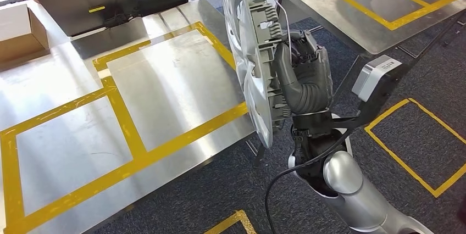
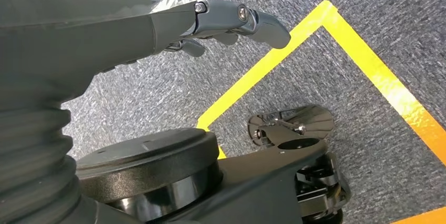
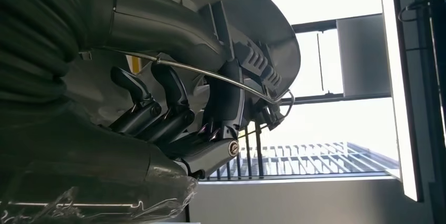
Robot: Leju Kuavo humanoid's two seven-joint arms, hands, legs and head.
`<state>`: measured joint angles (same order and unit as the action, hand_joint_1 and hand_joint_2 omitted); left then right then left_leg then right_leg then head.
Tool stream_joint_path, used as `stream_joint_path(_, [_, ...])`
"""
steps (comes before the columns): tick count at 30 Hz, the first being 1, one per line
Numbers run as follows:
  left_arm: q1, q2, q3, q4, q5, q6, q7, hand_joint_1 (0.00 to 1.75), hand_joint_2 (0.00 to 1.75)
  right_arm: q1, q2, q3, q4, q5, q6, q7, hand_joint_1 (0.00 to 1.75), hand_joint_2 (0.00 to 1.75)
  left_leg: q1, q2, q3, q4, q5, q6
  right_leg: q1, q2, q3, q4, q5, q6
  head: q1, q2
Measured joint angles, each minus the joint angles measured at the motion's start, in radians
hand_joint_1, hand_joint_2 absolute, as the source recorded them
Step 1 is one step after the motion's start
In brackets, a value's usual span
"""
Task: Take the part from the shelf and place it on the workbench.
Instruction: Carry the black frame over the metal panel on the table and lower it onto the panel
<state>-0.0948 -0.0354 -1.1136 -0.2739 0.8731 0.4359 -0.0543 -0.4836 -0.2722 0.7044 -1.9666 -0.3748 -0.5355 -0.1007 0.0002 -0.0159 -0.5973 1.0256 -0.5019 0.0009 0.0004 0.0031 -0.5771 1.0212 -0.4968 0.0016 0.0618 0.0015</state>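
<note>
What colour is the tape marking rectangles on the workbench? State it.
Yellow: the tape outlines rectangles on the bare metal workbench, clearest in the head view.

Silver part [image 1: 250, 74], grey hand [image 1: 299, 83]; steel surface [image 1: 165, 85] with yellow tape [image 1: 123, 118]; speckled blue-grey carpet [image 1: 220, 190].

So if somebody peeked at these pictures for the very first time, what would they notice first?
Probably the big silver wheel cover, held up on its edge by the robot's right hand near the corner of the shiny metal workbench. Next, the bright yellow tape marking squares on that workbench. The left hand hangs over grey carpet, holding nothing.
</note>
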Motion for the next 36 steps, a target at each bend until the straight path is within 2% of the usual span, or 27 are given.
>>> stream_joint_path(8, [0.000,-0.004,0.000,0.000,0.003,-0.004,0.000,0.00,1.75,-0.020,0.000,0.013,0.005,0.000,0.008,0.009,1.75,1.75,0.000,0.000,0.000,-0.001,0.000,0.000,0.000,0.000,0.000,0.000,0.000,0.000,0.000,0.000])
stream_joint_path(15, [-0.001,-0.009,-0.004,0.000,-0.002,-0.014,-0.001,0.00,1.75,-0.072,0.000,0.044,0.043,0.091,0.018,0.098,1.75,1.75,0.000,0.000,0.000,-0.001,0.000,0.000,0.000,0.000,0.000,0.000,0.000,0.000,0.000,0.000])
stream_joint_path(24, [-0.001,-0.010,-0.016,0.000,-0.006,-0.019,0.000,0.00,1.75,-0.112,0.001,0.083,0.100,0.113,0.034,0.128,1.75,1.75,0.000,0.000,0.000,-0.001,0.000,0.000,0.000,0.000,0.000,0.000,0.000,0.000,0.000,0.000])
stream_joint_path(30, [-0.009,-0.016,-0.032,0.000,-0.030,-0.020,0.004,0.00,1.75,-0.202,0.018,0.145,0.210,0.208,0.142,0.252,1.75,1.75,0.000,0.000,0.000,-0.001,0.001,0.000,0.001,0.000,0.000,0.000,0.000,0.000,0.000,0.000])
stream_joint_path(36, [-0.011,-0.029,-0.056,0.000,-0.062,0.007,-0.009,0.00,1.75,-0.258,0.048,0.213,0.375,0.301,0.218,0.310,1.75,1.75,0.001,0.000,0.000,-0.001,0.001,0.000,0.001,-0.001,0.001,0.000,0.000,0.000,0.000,0.000])
